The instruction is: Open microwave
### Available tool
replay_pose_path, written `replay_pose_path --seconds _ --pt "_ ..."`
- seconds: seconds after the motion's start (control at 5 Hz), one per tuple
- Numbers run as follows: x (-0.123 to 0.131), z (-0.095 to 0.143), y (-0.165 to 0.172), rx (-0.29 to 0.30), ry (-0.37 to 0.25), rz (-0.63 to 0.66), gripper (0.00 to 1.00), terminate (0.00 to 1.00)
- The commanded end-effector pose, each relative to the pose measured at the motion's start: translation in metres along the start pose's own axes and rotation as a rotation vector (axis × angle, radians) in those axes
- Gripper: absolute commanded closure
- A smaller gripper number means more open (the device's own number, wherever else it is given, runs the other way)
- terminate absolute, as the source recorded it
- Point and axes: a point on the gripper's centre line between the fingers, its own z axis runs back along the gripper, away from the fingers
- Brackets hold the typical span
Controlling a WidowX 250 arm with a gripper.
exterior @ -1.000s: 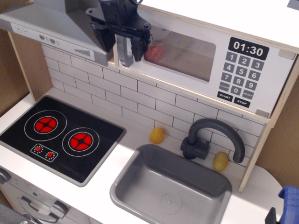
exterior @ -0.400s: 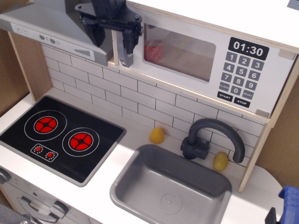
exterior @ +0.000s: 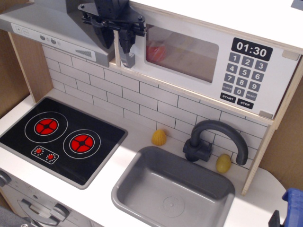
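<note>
Black claw (exterior: 124, 39) closed around the microwave (exterior: 208, 61) handle (exterior: 127, 56).

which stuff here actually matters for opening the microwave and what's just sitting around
For the job:
microwave, door looks shut
grey handle at the door's left edge
gripper, at the handle

Just lying about:
range hood
stove
sink
faucet
two yellow toy foods
red item inside the microwave

We locate the microwave (exterior: 208, 56) at 1 o'clock, with the range hood (exterior: 52, 28) left of it. The stove (exterior: 59, 137) sits at 8 o'clock; the sink (exterior: 173, 191) lies right of it, the faucet (exterior: 213, 139) behind.
</note>
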Motion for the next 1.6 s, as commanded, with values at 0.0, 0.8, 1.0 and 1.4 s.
replay_pose_path --seconds 0.0,0.8,1.0,1.4 --pt "0.006 0.013 0.0 0.025 -0.036 -0.015 1.0 0.0" --pt "-0.099 0.053 -0.018 -0.043 0.084 -0.111 0.0 0.0" --pt "-0.134 0.067 0.0 -0.061 0.212 -0.094 0.0 0.0" --pt "-0.082 0.035 0.059 0.049 0.203 0.251 0.0 0.0"
